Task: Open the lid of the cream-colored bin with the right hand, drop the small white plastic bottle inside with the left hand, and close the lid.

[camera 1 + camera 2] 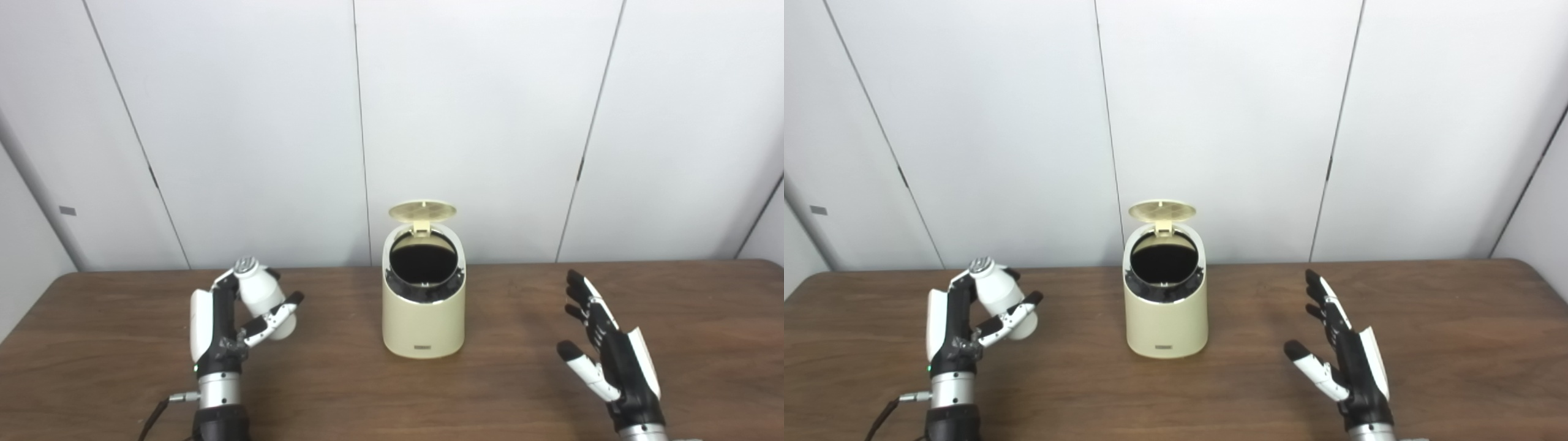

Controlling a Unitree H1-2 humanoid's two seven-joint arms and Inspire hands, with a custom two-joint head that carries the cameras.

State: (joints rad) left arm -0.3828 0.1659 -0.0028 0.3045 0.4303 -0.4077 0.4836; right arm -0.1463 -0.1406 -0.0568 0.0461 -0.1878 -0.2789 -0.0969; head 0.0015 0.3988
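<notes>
The left hand [236,324] grips the small white plastic bottle [264,299], held tilted with its ribbed cap [247,264] uppermost and clear of the table [122,367], well to the left of the cream-colored bin [422,309]. The bin stands upright at the table's middle with its lid [422,211] already raised on the rear hinge, exposing the dark round mouth [424,262]. The right hand [606,352] is well to the right of the bin, empty, fingers spread, palm turned toward the bin. The step in hand appears to be the drop: it is best done by carrying the bottle above the bin's rim, centring it over the mouth, and keeping the fingers clear of the upright lid so it is not knocked shut before release. A small dark plate [424,348] sits low on the bin's front; any writing on it is too small to read. No label is legible on the bottle.
</notes>
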